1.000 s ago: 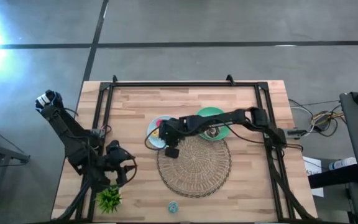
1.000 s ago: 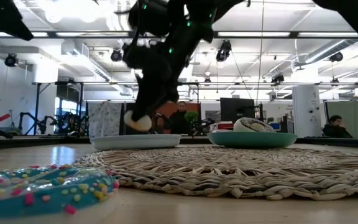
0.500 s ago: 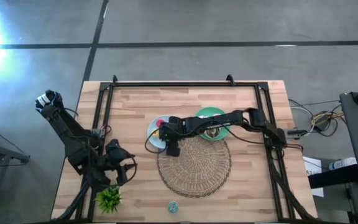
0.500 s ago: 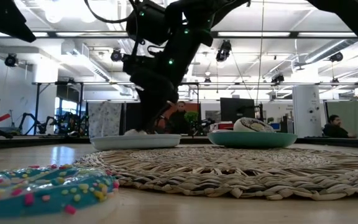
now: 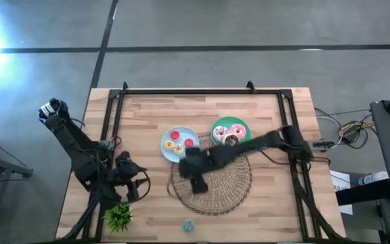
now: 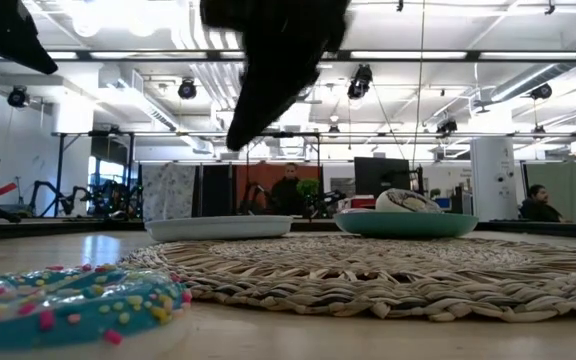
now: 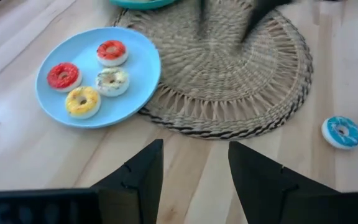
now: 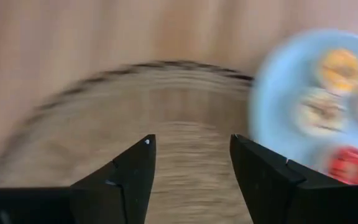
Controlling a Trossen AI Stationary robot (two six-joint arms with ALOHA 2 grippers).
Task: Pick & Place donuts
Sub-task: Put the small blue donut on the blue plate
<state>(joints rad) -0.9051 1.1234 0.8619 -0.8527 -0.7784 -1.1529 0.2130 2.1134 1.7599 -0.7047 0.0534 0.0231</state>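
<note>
1. Four donuts (image 5: pixel 178 141) lie on the pale blue plate (image 5: pixel 168 152) in the high view, and more on the green plate (image 5: pixel 217 128). One blue donut (image 5: pixel 189 225) sits alone near the table's front edge, just beside the woven mat (image 5: pixel 232 183). The right gripper (image 5: pixel 196 184) hangs over the mat; the left gripper (image 5: pixel 133 186) waits near the plant (image 5: pixel 118 217). I judge the step in hand to be a reach for that last donut.
2. Low view: the blue donut (image 6: pixel 68 300) lies in the foreground, nothing touching it.
3. Left wrist view: its fingers (image 7: pixel 138 180) are spread, empty.
4. Right wrist view: fingers (image 8: pixel 129 171) parted, nothing between them. Next it must descend around the blue ring.
</note>
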